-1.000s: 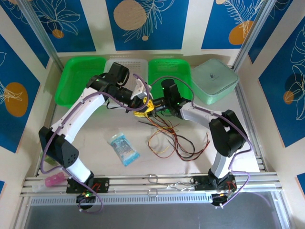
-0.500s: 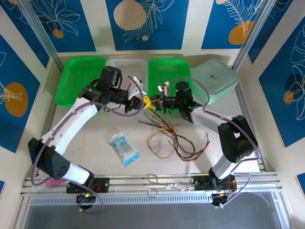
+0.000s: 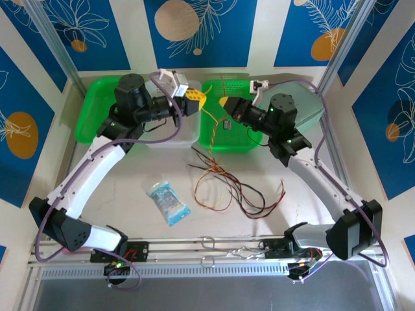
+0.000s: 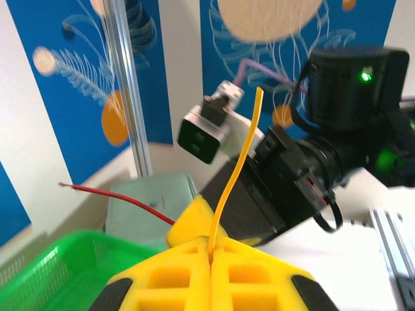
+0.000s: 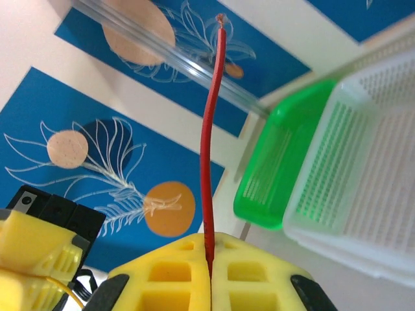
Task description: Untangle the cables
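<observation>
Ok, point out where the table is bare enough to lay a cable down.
Bare table lies between the left arm, the white basket and the blue packet. A narrower strip runs between the cables and the right arm. Crowded: the centre, where the loose cables sprawl below the green basket.

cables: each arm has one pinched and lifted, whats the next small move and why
Probably spread the arms apart: the left jaws are shut on the orange cable, the right jaws on the red cable, with strands hanging down to the tangle on the table.
</observation>
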Controlling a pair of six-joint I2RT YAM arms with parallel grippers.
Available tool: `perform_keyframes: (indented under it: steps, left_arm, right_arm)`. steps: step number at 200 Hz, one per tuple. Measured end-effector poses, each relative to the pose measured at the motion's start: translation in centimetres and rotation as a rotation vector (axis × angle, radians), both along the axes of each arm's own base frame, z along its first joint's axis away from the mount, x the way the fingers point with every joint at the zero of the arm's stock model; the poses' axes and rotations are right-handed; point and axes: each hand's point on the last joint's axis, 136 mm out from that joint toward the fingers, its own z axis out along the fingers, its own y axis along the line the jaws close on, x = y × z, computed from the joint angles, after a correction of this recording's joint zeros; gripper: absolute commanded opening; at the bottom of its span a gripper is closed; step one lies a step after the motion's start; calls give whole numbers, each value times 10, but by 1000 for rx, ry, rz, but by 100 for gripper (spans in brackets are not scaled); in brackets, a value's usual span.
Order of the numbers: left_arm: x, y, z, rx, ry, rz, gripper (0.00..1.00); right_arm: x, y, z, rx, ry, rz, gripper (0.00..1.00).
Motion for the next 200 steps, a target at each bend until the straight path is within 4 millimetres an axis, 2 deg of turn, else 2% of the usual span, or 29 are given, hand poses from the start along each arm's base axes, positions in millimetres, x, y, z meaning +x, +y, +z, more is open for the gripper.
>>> perform_keyframes:
  steps: [20, 41, 87, 115, 154, 177, 200]
  left_arm:
    - [1, 0, 34, -85, -40, 2, 0]
    - [4, 0, 61, -141, -91, 10, 0]
    - [20, 1, 92, -190, -162, 69, 0]
    - [27, 4, 117, -222, -208, 111, 0]
    - [40, 12, 126, -254, -210, 217, 0]
    - [49, 18, 126, -253, -222, 282, 0]
    - [56, 25, 125, -242, -242, 352, 0]
  right_arm:
    - [-6, -11, 31, -11, -92, -52, 0]
    - [-9, -20, 55, -24, -177, -98, 0]
    - [-5, -31, 76, -64, -268, -176, 0]
    - [-5, -40, 105, -78, -360, -255, 0]
    - [7, -52, 141, -86, -449, -442, 0]
    - [23, -61, 148, -111, -457, -551, 0]
    - [38, -78, 148, -123, -446, -642, 0]
